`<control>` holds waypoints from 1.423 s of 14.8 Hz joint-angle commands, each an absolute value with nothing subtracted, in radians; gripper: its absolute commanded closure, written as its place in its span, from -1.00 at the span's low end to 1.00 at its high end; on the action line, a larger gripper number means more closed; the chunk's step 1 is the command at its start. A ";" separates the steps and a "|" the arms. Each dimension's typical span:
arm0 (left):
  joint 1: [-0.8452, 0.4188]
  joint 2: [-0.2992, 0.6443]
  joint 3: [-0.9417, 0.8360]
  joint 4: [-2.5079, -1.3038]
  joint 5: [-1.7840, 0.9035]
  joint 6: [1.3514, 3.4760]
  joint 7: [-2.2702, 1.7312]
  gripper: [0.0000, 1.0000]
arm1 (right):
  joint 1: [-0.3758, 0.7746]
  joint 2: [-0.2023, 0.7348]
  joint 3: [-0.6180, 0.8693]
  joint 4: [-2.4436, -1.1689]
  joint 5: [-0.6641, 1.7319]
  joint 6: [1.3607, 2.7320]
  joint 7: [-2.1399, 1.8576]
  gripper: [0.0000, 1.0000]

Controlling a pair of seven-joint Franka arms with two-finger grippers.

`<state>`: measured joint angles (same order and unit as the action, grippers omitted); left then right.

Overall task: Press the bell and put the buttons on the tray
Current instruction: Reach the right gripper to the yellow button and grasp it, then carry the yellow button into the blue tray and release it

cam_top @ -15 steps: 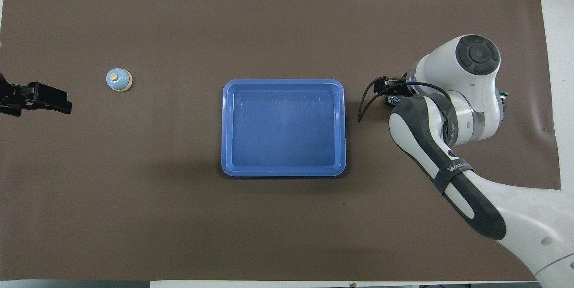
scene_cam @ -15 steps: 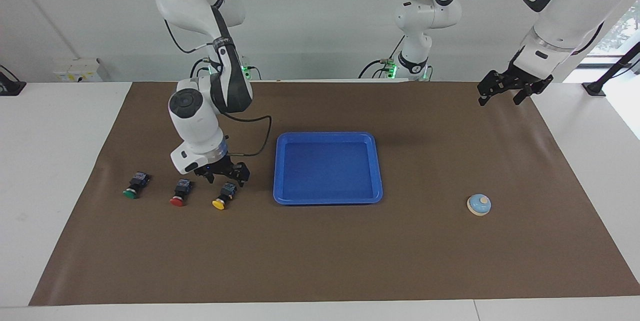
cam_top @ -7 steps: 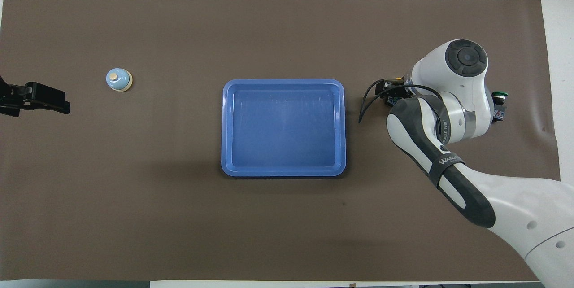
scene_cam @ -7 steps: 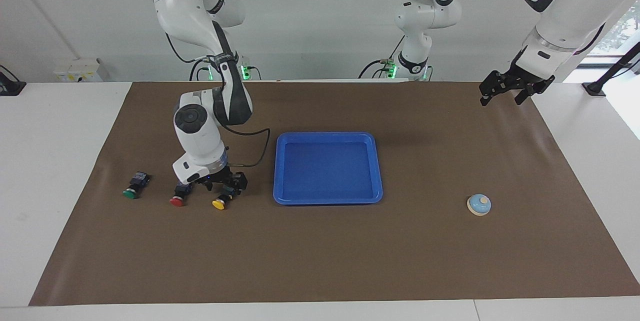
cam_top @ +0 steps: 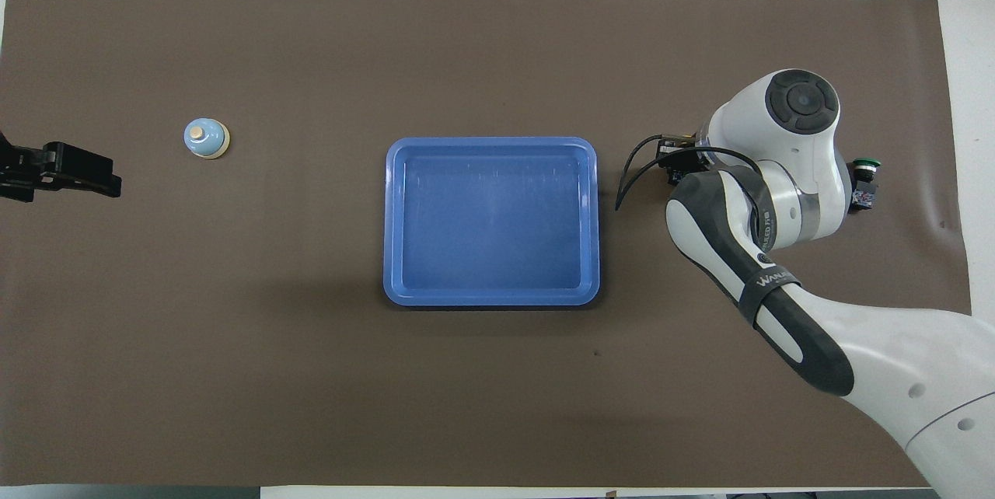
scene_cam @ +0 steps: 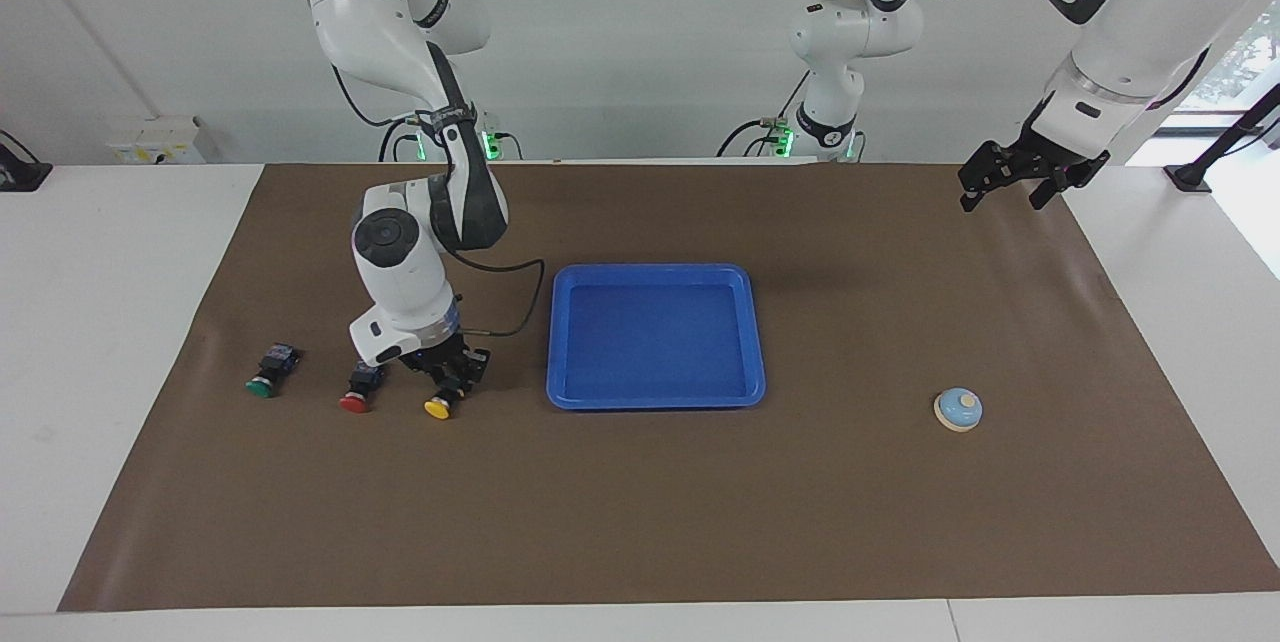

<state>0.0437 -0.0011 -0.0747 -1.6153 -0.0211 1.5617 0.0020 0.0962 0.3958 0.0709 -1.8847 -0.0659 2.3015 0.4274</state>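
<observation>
Over the last second the right gripper (scene_cam: 447, 384) had been brought down from just above the yellow button (scene_cam: 441, 403), left of centre in the facing view, and its fingers had been drawn together on the button's black body; the button was judged gripped but not yet lifted, since its cap lay level with the red button (scene_cam: 357, 395) beside it. The first pick was thus taken to be in hand, with nothing yet in the blue tray (scene_cam: 758, 388) at the middle of the frame. The green button (scene_cam: 268, 376) lay untouched farther toward the frame's left edge. The right arm was bent steeply down, its wrist nearly upright over the button. The left gripper (scene_cam: 1008, 181), fully spread and empty, was held waiting at the upper right of the frame, well apart from the bell (scene_cam: 958, 409) at the lower right.
</observation>
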 commanded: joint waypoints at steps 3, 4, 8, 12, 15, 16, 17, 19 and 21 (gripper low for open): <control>0.044 -0.002 -0.072 -1.611 -0.029 1.554 -0.005 -1.00 | 0.092 0.397 0.077 -1.847 -0.084 2.281 0.449 1.00; 0.044 -0.003 -0.072 -1.611 -0.029 1.554 -0.006 -1.00 | 0.095 0.394 0.077 -1.812 -0.084 2.228 0.449 1.00; 0.044 -0.002 -0.072 -1.611 -0.029 1.554 -0.005 -1.00 | 0.188 0.393 0.081 -1.614 -0.066 1.972 0.457 1.00; 0.044 -0.002 -0.072 -1.611 -0.029 1.554 -0.005 -1.00 | 0.333 0.396 0.083 -1.560 -0.063 1.917 0.587 1.00; 0.044 -0.003 -0.072 -1.611 -0.029 1.554 -0.005 -1.00 | 0.420 0.406 0.083 -1.597 -0.048 1.943 0.620 1.00; 0.044 -0.002 -0.072 -1.611 -0.029 1.554 -0.005 -1.00 | 0.429 0.410 0.083 -1.627 -0.049 1.983 0.621 1.00; 0.044 -0.002 -0.072 -1.611 -0.029 1.554 -0.005 -1.00 | 0.433 0.407 0.083 -1.672 -0.049 2.037 0.621 1.00; 0.044 -0.002 -0.072 -1.611 -0.029 1.554 -0.005 -1.00 | 0.443 0.407 0.083 -1.729 -0.049 2.101 0.620 1.00; 0.044 -0.003 -0.072 -1.611 -0.029 1.554 -0.005 -1.00 | 0.449 0.410 0.083 -1.768 -0.049 2.149 0.620 1.00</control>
<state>0.0437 -0.0011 -0.0747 -1.6153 -0.0211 1.5616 0.0020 0.4504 0.4272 0.0831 -1.7103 -0.0600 2.0965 0.6229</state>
